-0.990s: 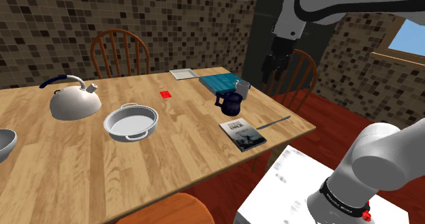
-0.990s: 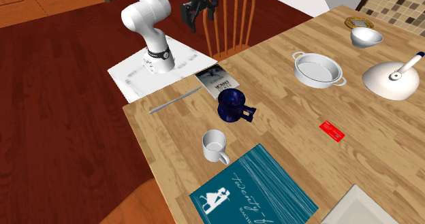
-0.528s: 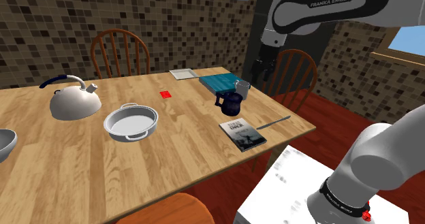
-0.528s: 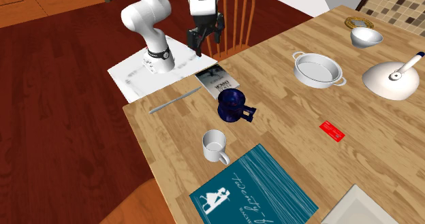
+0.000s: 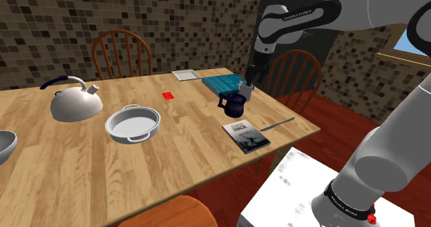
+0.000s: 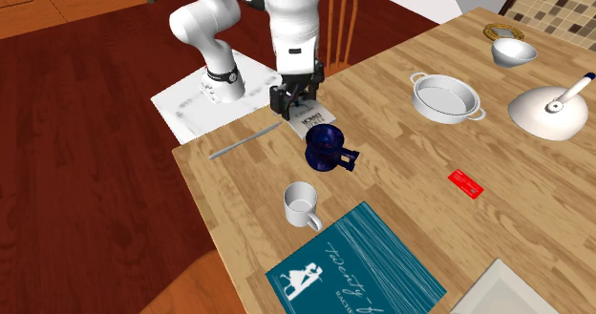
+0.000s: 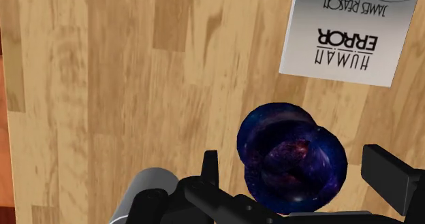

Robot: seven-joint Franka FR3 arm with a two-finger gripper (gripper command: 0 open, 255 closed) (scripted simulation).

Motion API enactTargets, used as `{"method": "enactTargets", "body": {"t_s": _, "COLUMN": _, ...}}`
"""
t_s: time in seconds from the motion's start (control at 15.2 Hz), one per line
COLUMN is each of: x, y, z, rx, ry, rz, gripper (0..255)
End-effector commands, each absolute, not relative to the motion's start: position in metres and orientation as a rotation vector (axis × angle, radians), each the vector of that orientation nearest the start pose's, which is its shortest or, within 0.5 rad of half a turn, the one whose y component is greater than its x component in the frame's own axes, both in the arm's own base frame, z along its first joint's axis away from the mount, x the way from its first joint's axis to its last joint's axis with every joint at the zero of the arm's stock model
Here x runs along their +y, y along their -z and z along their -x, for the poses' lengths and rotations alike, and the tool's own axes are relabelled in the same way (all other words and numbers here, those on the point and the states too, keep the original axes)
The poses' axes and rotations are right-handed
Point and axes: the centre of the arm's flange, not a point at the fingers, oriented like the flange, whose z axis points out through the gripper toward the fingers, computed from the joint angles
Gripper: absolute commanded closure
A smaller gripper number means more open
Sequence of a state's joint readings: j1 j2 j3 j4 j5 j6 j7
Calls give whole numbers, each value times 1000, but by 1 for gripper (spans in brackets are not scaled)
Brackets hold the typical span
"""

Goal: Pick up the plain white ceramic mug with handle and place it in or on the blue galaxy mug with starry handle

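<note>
My black two-finger gripper hangs with its jaws released, grasping nothing. Right beneath it in the wrist view sits the dark blue starry mug, which is the pick and not the destination; if I descend from here, I judge I would clamp the right cup.

The plain white handled mug stands on the wooden table at about seven o'clock from the blue one in the second exterior view, near it but apart. Its handle juts toward five o'clock, at the teal book; a careless finger could catch that handle and spin the mug away.

Writing: the pale grey paperback beside the blue mug reads "HUMAN ERROR" and "JAMES REASON"; the white arm carries "FRANKA EMIKA"; the teal cover's white script I cannot read.
</note>
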State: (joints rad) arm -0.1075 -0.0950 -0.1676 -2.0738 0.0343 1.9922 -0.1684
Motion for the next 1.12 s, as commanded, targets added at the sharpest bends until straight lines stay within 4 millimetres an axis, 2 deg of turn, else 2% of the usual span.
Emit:
{"method": "enactTargets", "body": {"t_s": 0.0, "x": -157, "y": -460, "z": -523, "rx": 191, "ry": 38, "rz": 3099, "gripper": 0}}
{"method": "enactTargets", "body": {"t_s": 0.79, "x": -248, "y": -393, "z": -627, "rx": 227, "ry": 61, "rz": 3134, "gripper": 0}}
{"method": "enactTargets", "body": {"t_s": 1.06, "x": -252, "y": -375, "z": -632, "rx": 228, "ry": 62, "rz": 3136, "gripper": 0}}
